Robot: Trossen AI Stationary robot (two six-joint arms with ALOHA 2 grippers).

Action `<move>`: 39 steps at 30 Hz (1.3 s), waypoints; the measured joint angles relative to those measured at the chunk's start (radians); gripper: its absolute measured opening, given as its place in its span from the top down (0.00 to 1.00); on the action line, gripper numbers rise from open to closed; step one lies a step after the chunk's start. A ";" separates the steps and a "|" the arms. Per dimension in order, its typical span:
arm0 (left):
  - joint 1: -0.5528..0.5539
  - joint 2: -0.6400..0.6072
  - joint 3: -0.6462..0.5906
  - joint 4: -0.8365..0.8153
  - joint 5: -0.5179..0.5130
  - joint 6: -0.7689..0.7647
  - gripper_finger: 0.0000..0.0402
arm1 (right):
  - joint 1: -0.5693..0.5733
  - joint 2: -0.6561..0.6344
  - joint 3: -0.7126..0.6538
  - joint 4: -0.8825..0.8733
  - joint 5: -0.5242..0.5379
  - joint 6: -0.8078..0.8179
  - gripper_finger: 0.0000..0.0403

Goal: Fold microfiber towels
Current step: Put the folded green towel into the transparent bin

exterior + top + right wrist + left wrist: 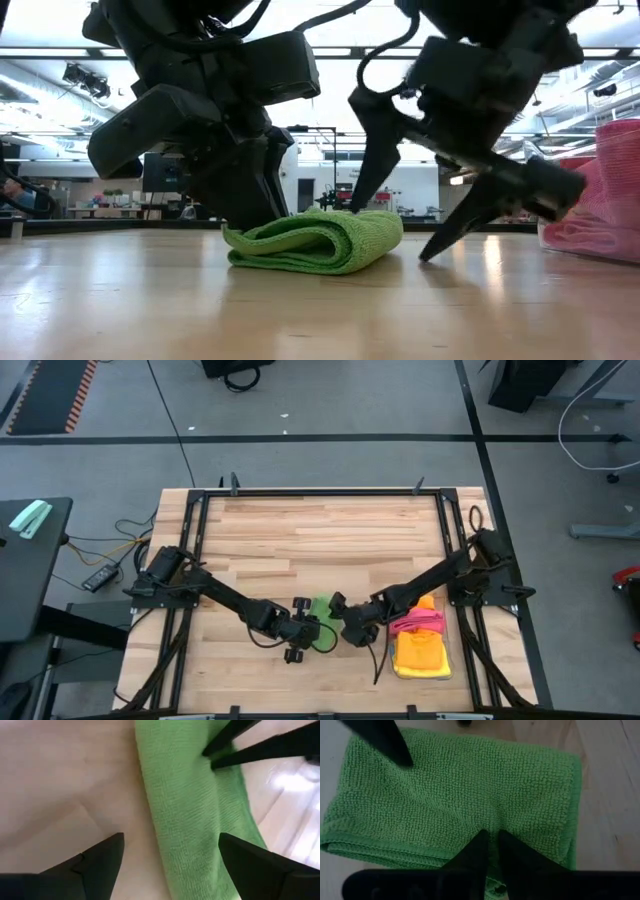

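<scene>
1. Two grippers work at one green microfiber towel (322, 622), which lies folded into a thick bundle on the wooden table (320, 535), near its front edge and about midway across.
2. Left gripper (491, 842) sits on the towel with its fingers nearly together, nipping a small pinch of green cloth at the near hem.
3. Right gripper (170, 852) stands wide open and holds nothing, one finger on bare wood and the other over the cloth.
4. My judgement: the fold is made and wants tidying; press the layers flat, line up the hems, then let go without dragging.
5. Free room lies behind the towel, toward the table's far edge.
6. Stacked pink and orange towels (420, 643) sit near the right arm; sweeping that way risks knocking them.
</scene>
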 joint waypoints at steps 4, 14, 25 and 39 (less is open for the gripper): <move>0.000 0.000 0.000 0.002 -0.002 0.000 0.88 | 0.001 0.037 0.002 0.067 0.076 -0.086 0.16; 0.002 0.001 0.000 0.003 -0.012 0.000 0.88 | -0.049 0.062 0.001 0.165 0.033 -0.278 0.20; 0.002 0.001 0.000 0.003 -0.021 -0.004 0.89 | -0.042 0.066 -0.001 0.261 0.015 -0.375 0.37; 0.002 0.001 0.000 0.005 -0.023 -0.001 0.91 | -0.084 0.129 0.003 0.319 -0.093 -0.387 0.40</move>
